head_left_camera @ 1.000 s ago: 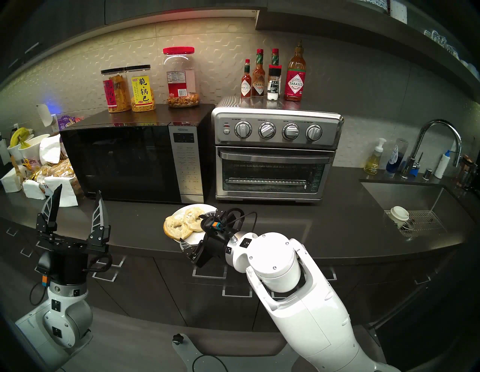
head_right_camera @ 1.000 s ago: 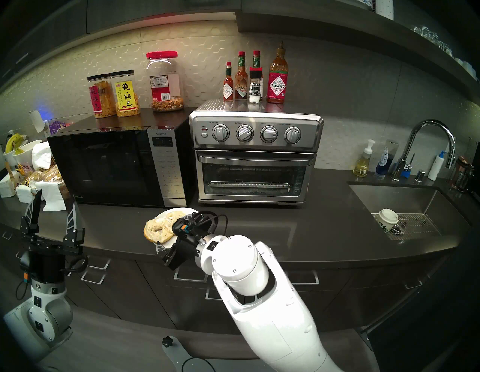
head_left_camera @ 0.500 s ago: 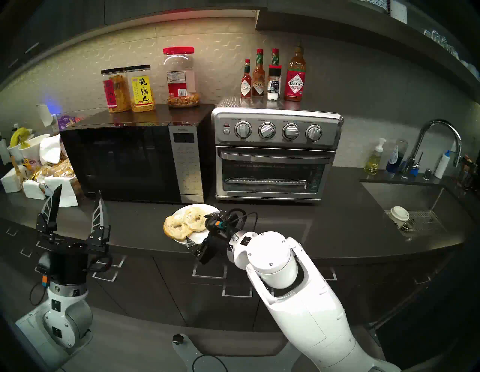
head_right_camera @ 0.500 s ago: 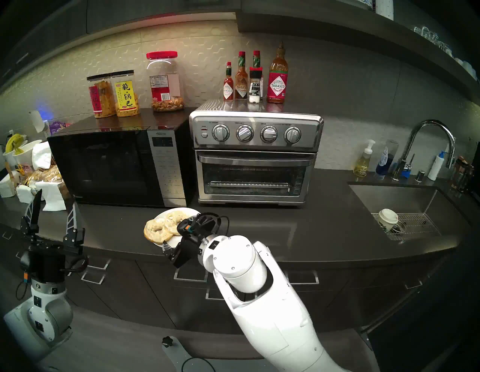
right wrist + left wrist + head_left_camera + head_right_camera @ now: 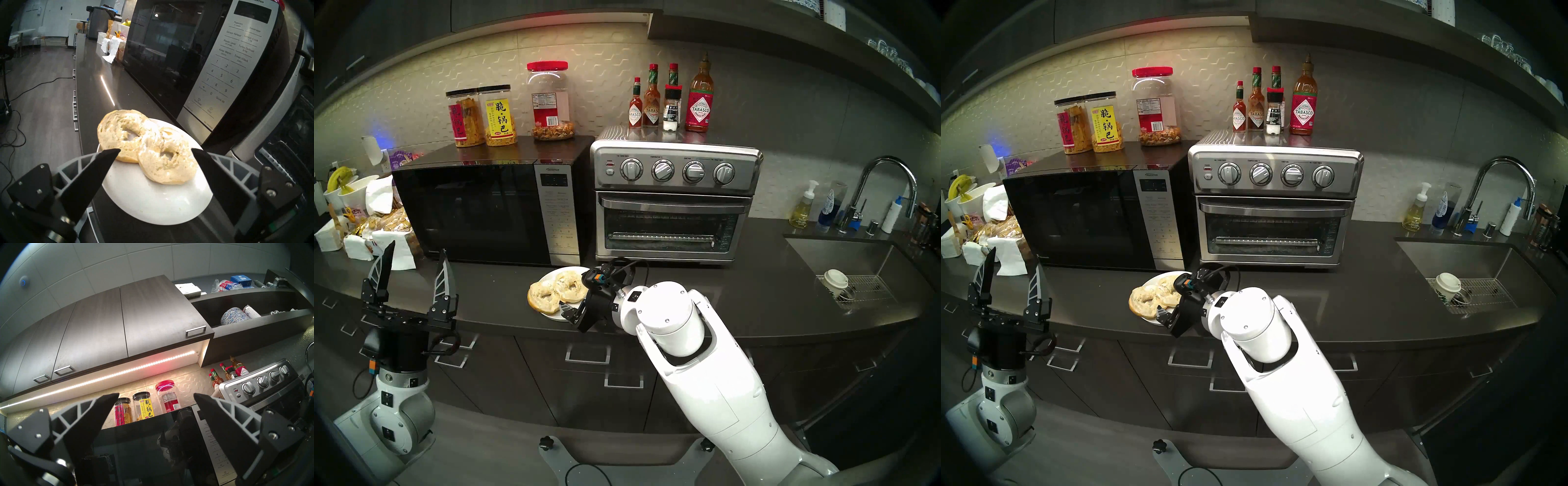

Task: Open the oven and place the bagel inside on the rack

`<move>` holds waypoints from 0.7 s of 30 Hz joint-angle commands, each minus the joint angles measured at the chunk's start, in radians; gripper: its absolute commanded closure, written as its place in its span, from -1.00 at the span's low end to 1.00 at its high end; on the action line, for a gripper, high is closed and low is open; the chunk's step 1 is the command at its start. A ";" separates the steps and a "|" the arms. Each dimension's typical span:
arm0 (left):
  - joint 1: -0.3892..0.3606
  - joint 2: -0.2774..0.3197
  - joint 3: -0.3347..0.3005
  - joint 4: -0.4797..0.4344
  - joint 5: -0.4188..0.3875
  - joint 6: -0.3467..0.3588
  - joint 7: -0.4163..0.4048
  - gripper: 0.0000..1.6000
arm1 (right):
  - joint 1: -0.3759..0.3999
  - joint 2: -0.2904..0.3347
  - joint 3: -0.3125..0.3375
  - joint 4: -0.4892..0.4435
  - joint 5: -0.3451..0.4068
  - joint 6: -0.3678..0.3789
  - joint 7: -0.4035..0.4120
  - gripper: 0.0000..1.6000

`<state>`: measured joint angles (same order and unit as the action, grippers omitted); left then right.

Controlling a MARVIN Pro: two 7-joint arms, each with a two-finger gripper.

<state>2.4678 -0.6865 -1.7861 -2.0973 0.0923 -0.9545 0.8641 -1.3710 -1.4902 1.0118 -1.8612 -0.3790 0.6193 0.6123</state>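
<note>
Steel oven (image 5: 673, 200) shut; bagel (image 5: 146, 146) holes head- and wrist-visible.

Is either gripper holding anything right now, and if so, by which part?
Nothing is held. The right gripper is open over the plate, short of the bagel. The left gripper is open and empty, raised away from everything.

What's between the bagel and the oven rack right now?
The oven door is shut, so its glass stands between the bagel on the white plate and the rack. Nothing stands between the right gripper, jaws open, and the bagel.
</note>
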 commanded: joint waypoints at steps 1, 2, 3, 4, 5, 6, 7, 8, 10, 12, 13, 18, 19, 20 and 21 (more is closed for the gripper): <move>-0.001 0.000 -0.006 -0.008 0.001 -0.001 0.001 -1.00 | 0.092 -0.010 -0.013 0.011 -0.015 0.044 0.045 -1.00; -0.001 0.000 -0.006 -0.008 0.001 -0.001 0.001 -1.00 | 0.096 -0.013 -0.014 0.015 -0.017 0.046 0.047 -1.00; -0.001 0.000 -0.006 -0.008 0.001 -0.001 0.001 -1.00 | 0.106 -0.012 -0.019 0.019 -0.022 0.055 0.058 -1.00; -0.001 0.000 -0.006 -0.008 0.001 -0.001 0.001 -1.00 | 0.110 -0.013 -0.022 0.022 -0.027 0.059 0.060 -1.00; -0.001 0.000 -0.006 -0.008 0.001 -0.001 0.001 -1.00 | 0.113 -0.013 -0.027 0.024 -0.034 0.063 0.063 -1.00; -0.001 0.000 -0.006 -0.008 0.001 -0.001 0.001 -1.00 | 0.113 -0.013 -0.027 0.024 -0.034 0.063 0.063 -1.00; -0.001 0.000 -0.006 -0.008 0.001 0.000 0.001 -1.00 | 0.116 -0.012 -0.031 0.028 -0.039 0.067 0.069 -1.00; -0.001 0.000 -0.006 -0.008 0.001 0.000 0.001 -1.00 | 0.114 -0.014 -0.034 0.031 -0.045 0.066 0.064 -1.00; -0.001 0.000 -0.007 -0.008 0.001 0.000 0.001 -1.00 | 0.114 -0.017 -0.036 0.041 -0.049 0.066 0.068 -1.00; -0.001 0.000 -0.007 -0.008 0.001 0.000 0.001 -1.00 | 0.113 -0.020 -0.036 0.047 -0.052 0.064 0.066 -1.00; -0.001 0.000 -0.007 -0.008 0.001 0.000 0.001 -1.00 | 0.112 -0.021 -0.035 0.049 -0.053 0.064 0.066 -1.00; -0.001 0.000 -0.007 -0.008 0.001 0.000 0.001 -1.00 | 0.111 -0.031 -0.026 0.069 -0.054 0.052 0.061 -1.00; -0.001 0.000 -0.007 -0.008 0.001 0.000 0.001 -1.00 | 0.108 -0.036 -0.022 0.073 -0.051 0.046 0.057 -1.00; -0.001 0.000 -0.007 -0.008 0.001 0.000 0.001 -1.00 | 0.107 -0.040 -0.020 0.076 -0.050 0.046 0.056 -1.00; -0.001 0.000 -0.007 -0.008 0.001 0.000 0.001 -1.00 | 0.108 -0.042 -0.019 0.078 -0.050 0.044 0.055 -1.00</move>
<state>2.4678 -0.6865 -1.7861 -2.0973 0.0923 -0.9545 0.8641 -1.2805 -1.4984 0.9787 -1.7884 -0.4416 0.6873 0.6849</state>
